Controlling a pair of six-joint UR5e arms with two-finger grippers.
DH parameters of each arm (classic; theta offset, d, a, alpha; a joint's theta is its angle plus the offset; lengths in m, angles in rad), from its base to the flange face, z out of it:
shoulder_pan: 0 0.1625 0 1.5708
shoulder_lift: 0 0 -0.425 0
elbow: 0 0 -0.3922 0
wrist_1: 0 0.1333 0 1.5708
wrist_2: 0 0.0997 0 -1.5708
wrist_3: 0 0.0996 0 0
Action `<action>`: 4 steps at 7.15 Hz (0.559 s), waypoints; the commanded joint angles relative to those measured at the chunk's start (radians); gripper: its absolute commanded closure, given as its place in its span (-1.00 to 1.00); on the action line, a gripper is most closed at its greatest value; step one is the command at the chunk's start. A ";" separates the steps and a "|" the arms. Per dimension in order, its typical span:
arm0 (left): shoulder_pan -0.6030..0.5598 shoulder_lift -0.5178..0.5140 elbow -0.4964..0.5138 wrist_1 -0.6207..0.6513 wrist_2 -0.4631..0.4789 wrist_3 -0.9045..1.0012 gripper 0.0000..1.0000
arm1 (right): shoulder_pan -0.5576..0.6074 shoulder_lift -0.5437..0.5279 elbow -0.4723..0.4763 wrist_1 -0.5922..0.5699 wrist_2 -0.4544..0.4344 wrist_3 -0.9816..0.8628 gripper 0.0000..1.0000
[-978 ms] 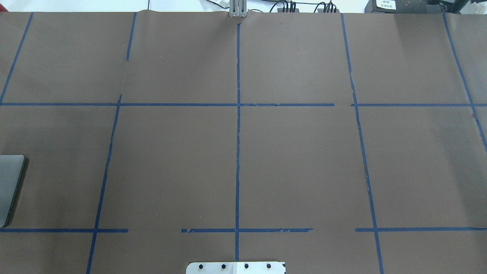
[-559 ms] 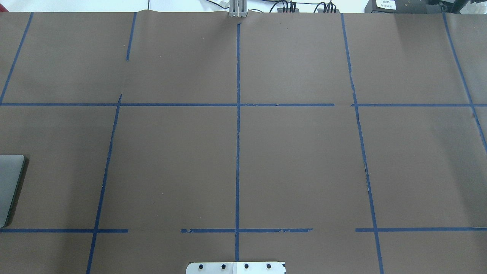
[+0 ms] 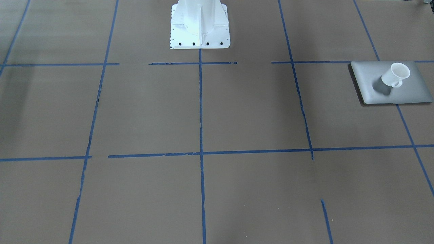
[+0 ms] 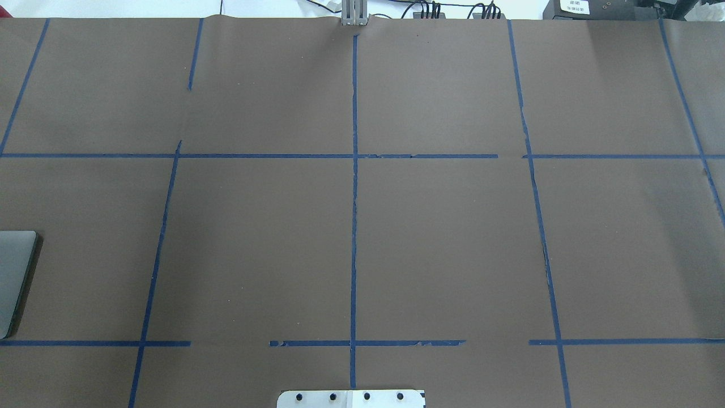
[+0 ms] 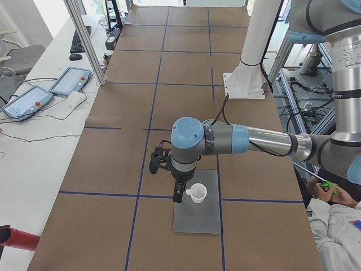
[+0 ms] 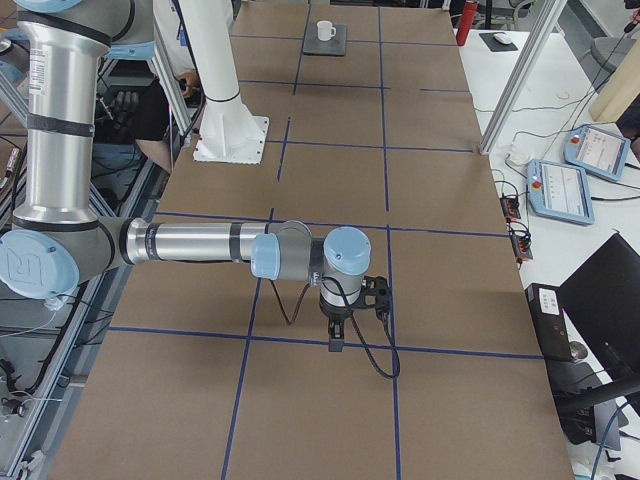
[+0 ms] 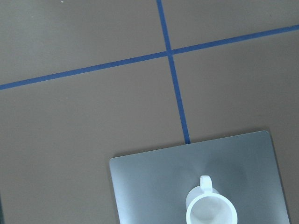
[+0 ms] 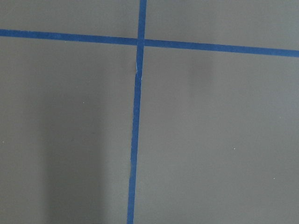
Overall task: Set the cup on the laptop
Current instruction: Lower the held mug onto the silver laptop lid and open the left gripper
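- The cup [image 3: 395, 76] stands upright on the closed laptop [image 3: 369, 86], toward the lid's middle. The front-facing view shows both whole, on the table [image 3: 237, 112] at the robot's left end.
- The overhead view catches only a strip of the laptop at its left border. The cup falls outside that view.
- The left wrist view looks straight down into the cup's round rim, with the handle pointing toward the top of the picture. None of the fingers show there.
- Only the left side view shows the left pincer [image 5: 177, 197]. It hangs high above the laptop and the cup. It is clear of the cup, but I cannot tell how wide it is.
- Only the right side view shows the right pincer [image 6: 336, 345]. It hangs well above the table near a blue tape line [image 6: 300, 340], well apart from the laptop. I cannot tell its width either.
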 commanded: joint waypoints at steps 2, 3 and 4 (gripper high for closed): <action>-0.007 0.030 0.000 -0.013 -0.006 -0.071 -1.00 | 0.000 0.000 0.000 0.001 0.001 0.000 -1.00; -0.005 0.030 0.003 -0.032 -0.006 -0.073 -1.00 | 0.000 0.000 0.000 0.000 0.001 0.000 -1.00; 0.001 0.029 0.006 -0.039 -0.004 -0.073 -1.00 | 0.000 0.000 0.000 0.000 0.001 0.000 -1.00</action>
